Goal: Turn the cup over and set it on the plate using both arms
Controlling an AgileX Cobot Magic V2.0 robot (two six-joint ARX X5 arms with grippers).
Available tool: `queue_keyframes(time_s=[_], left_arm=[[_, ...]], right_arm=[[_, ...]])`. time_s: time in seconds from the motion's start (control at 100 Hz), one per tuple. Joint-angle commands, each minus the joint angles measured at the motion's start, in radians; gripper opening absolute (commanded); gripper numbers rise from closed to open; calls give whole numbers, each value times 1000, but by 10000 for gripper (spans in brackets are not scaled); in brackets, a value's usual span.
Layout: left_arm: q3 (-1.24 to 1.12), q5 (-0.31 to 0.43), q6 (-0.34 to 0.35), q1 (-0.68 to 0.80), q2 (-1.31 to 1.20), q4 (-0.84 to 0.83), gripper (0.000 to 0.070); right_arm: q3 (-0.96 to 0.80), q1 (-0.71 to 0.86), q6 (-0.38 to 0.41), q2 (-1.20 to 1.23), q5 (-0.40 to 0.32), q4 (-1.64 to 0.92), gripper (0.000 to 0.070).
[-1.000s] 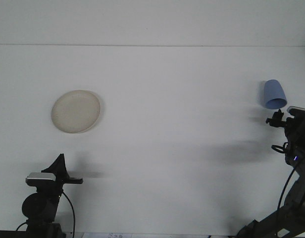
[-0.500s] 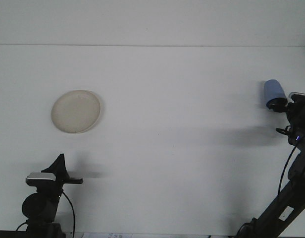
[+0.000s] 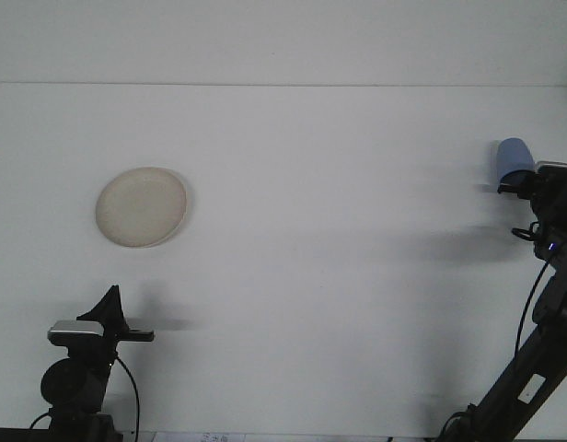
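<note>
Cup (image 3: 514,155) in right gripper (image 3: 510,182)

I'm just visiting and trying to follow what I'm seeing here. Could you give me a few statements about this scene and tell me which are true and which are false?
1. The plate lies on the left side of the table. True.
2. The blue cup sits on the plate. False: it is far off at the right, at the right gripper.
3. The plate is empty. True.
4. The left gripper is reaching over the plate. False: it sits low, nearer the camera than the plate.
5. The cup is red. False: it is blue.
</note>
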Motion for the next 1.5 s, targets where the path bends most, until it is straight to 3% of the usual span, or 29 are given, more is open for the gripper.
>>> queue_keyframes(time_s=[0.0,0.27,0.41,0.46,0.55,0.89,1.01,1.1,1.29,1.49], left_arm=[[-19,-5,15,0,-2,13,15],[-19,-5,15,0,-2,13,15],[-19,-5,14,0,-2,13,15],[-19,-5,15,0,-2,13,15],[-19,-5,14,0,-2,13,16],[-19,-5,15,0,-2,13,15],[-19,-5,15,0,-2,13,16],[-19,-5,15,0,-2,13,15],[-19,-5,15,0,-2,13,15],[-19,-5,14,0,-2,13,15]], right_arm=[[19,-4,24,11,-10,-9,0],[19,23,122,-172,-9,-267,0],[19,90,125,-334,145,-548,0],[19,126,159,-394,206,-641,0],[19,195,185,-501,220,-824,0],[57,650,106,-748,251,-1455,0],[98,856,83,-729,332,-1646,0],[103,999,87,-711,373,-1708,0],[103,1245,89,-634,373,-1775,0],[103,1372,72,-531,377,-1823,0]])
